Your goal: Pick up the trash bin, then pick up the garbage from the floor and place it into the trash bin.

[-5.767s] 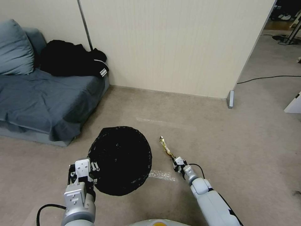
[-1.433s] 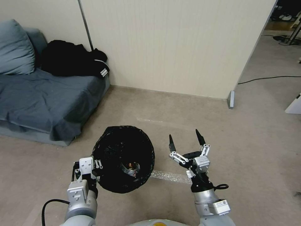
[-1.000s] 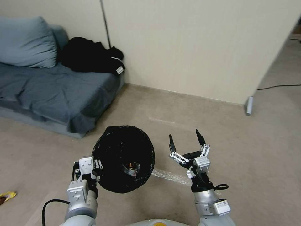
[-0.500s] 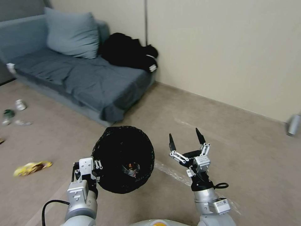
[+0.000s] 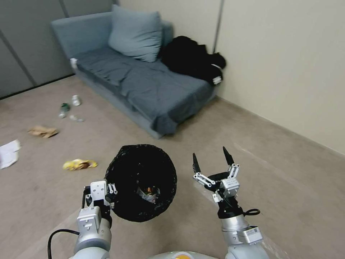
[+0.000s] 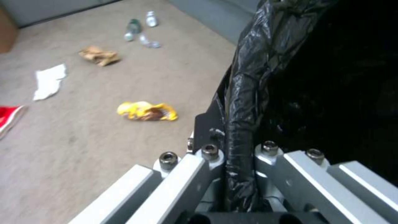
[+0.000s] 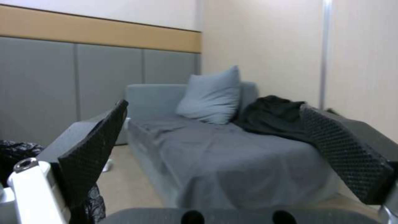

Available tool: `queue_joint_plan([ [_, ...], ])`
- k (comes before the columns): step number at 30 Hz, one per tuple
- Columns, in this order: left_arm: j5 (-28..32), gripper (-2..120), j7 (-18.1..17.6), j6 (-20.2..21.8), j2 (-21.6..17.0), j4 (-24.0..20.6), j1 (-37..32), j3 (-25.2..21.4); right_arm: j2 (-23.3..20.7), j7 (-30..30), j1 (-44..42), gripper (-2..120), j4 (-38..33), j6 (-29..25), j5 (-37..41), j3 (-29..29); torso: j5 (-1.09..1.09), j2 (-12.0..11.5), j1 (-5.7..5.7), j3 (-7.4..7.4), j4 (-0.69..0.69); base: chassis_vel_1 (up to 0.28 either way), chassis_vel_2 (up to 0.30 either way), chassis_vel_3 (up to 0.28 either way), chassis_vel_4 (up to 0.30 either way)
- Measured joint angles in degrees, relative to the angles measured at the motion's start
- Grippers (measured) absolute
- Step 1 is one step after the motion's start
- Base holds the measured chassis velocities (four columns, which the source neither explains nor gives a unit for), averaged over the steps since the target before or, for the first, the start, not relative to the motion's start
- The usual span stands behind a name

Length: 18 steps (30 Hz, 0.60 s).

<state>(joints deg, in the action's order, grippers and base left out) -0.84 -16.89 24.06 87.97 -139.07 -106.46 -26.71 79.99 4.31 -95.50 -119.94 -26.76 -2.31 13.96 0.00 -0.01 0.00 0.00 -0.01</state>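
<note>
The trash bin (image 5: 124,169), lined with a crinkly black bag, hangs in front of me with my left gripper (image 5: 107,190) shut on its left rim (image 6: 244,93). A crumpled wrapper (image 5: 149,192) lies inside it. My right gripper (image 5: 209,158) is held up to the right of the bin, open and holding nothing; its fingers (image 7: 93,146) stand wide apart. Garbage lies on the floor to the left: a yellow snack wrapper (image 5: 79,164), a brown paper bag (image 5: 43,131), a white tissue (image 5: 9,153), a green-labelled bottle (image 5: 64,109), a small white bottle (image 5: 76,100) and a red packet (image 6: 10,116).
A grey-blue sofa (image 5: 143,79) with a pillow (image 5: 136,32) and a black garment (image 5: 192,57) stands ahead against the cream wall (image 5: 287,61). Grey wall panels (image 5: 25,46) close the far left. Open carpet lies between me and the litter.
The whole picture has swung: the camera has turned left, bringing the sofa to the centre and the litter into sight. The left arm keeps its pose; the right has risen and its gripper has opened. Earlier, the right gripper reached a wrapper on the floor.
</note>
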Motion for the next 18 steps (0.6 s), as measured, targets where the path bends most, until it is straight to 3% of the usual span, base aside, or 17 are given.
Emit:
queue_joint_plan([
  [18,-0.19,0,0.11,-0.22,0.06,0.0,-0.07,-0.07,-0.15,-0.4,0.21,100,-0.21,0.26,-0.18,0.04,0.0,0.0,0.0,0.0,0.0,0.124,0.123,0.124,0.121],
])
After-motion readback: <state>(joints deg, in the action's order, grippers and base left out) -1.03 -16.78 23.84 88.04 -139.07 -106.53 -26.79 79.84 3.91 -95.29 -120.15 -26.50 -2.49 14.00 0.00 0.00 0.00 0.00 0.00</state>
